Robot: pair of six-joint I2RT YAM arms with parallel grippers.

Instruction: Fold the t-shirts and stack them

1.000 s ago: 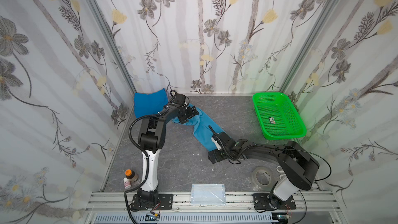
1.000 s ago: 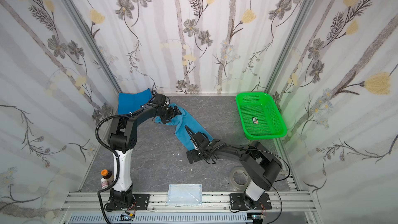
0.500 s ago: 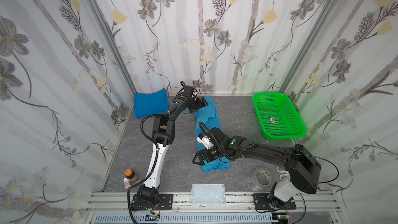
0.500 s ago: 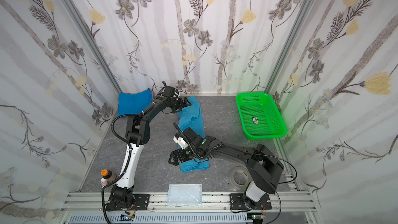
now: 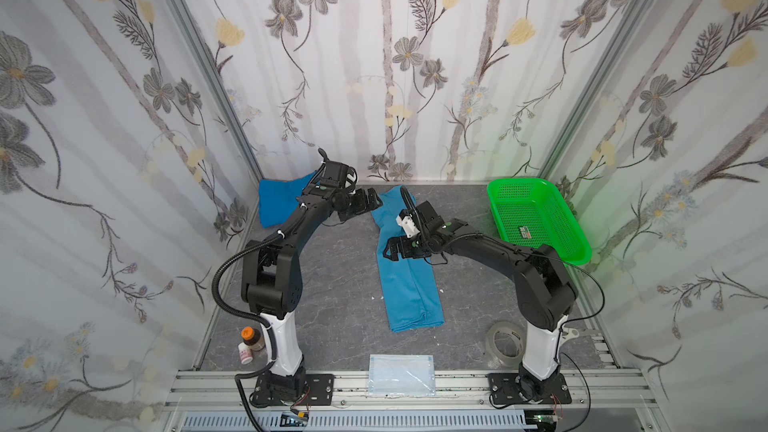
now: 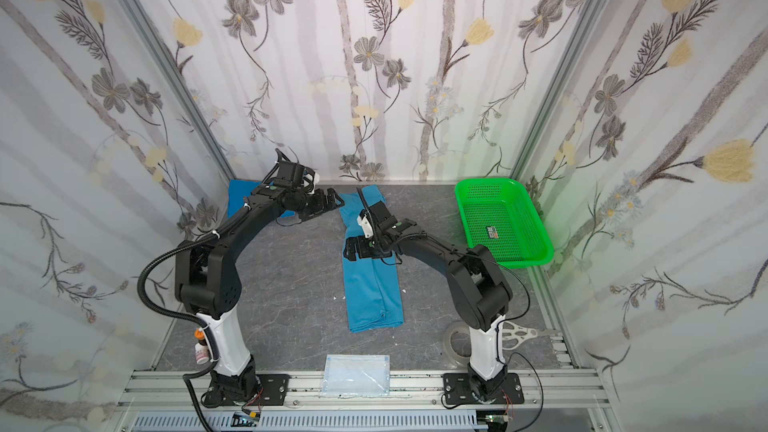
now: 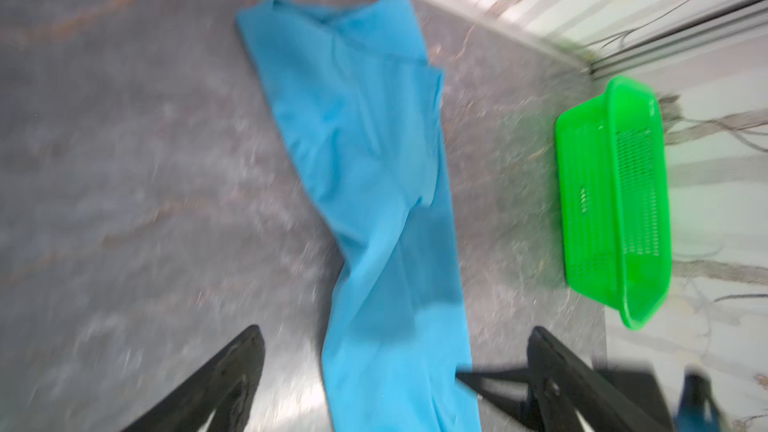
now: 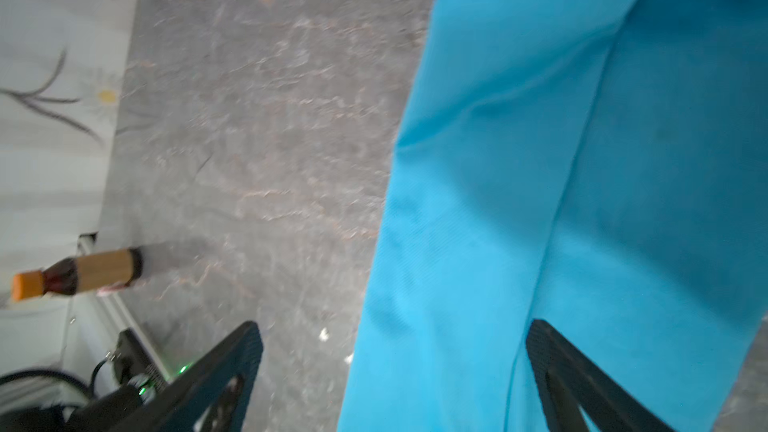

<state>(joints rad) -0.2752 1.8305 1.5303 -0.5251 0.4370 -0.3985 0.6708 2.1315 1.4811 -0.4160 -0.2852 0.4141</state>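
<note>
The lighter teal t-shirt (image 5: 411, 284) lies as a long narrow folded strip from the back wall toward the front, seen in both top views (image 6: 374, 284). The royal blue t-shirt (image 5: 278, 205) lies folded in the back left corner (image 6: 239, 201). My left gripper (image 5: 370, 201) hovers open beside the strip's far end, holding nothing (image 7: 395, 359). My right gripper (image 5: 392, 249) is open above the strip's left edge near its middle. In the right wrist view the teal t-shirt (image 8: 561, 201) lies below the spread fingers (image 8: 241, 363), untouched.
A green basket (image 5: 536, 218) stands at the back right. A packet of face masks (image 5: 401, 376) lies on the front rail. A tape roll (image 5: 505, 342) and scissors (image 6: 519, 332) are at the front right, and two small bottles (image 5: 249, 338) at the front left.
The teal t-shirt swung from a diagonal lie into a strip running front to back. My right gripper moved from the strip's near end back toward its middle; the left stays near the far end.
</note>
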